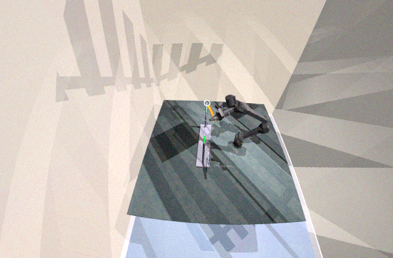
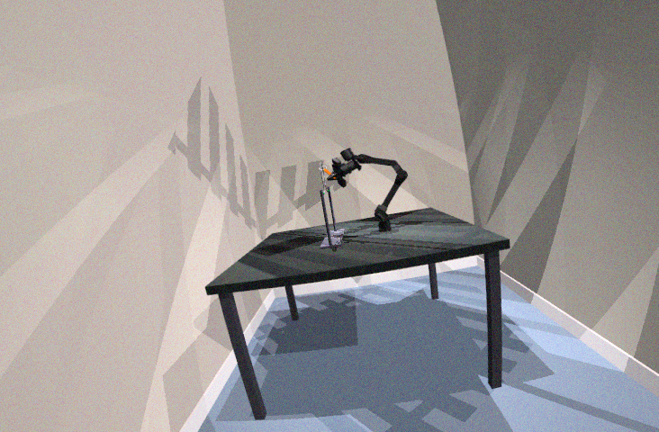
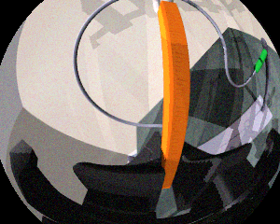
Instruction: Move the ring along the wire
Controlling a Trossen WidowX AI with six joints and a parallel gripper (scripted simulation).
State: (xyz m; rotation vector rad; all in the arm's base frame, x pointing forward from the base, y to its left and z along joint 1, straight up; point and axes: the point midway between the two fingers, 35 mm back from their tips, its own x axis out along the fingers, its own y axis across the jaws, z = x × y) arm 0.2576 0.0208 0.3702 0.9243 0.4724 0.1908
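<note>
Item: ring [image 1: 204, 102] [image 2: 320, 168] [image 3: 157, 5]. Raised well above the tabletop [image 1: 233, 194] [image 2: 392, 255] [image 3: 238, 47]; from overhead it lines up with the far edge. Appears to encircle the wire [image 1: 205, 120] [image 3: 76, 61]; clearance within cannot be judged, the ring being mostly out of the wrist view.

Item: handle [image 1: 211, 110] [image 2: 327, 172] [image 3: 177, 84], orange. Slants from ring to end effector; lower end gripped.

Item: end effector [image 1: 213, 119] [image 2: 331, 177] [image 3: 161, 134]. Closed on the handle, to the wire's right as seen from overhead.

Faults to be feared: the ring's inner side may brush thin grey wire if its centre drifts or its turning lags behind a bend. The handle could swing into the lower curve, which passes behind it in the wrist view; a slip or twist in the grip would be the likely cause. Release over grey wire would drop the ring onto it.

Item: two posts, near one [image 2: 326, 219] and far one [image 2: 332, 209], on a pale base plate [image 1: 198, 162] [image 2: 323, 245] [image 3: 263, 112]. Contact permitted.

Room: the arm [image 1: 254, 112] [image 2: 393, 183] reaches in from the tabletop's right side. Air appears open toward the right edge, likely the better retreat; the near left corner stands well apart. The transfer seems midway, with another bend probably ahead.
</note>
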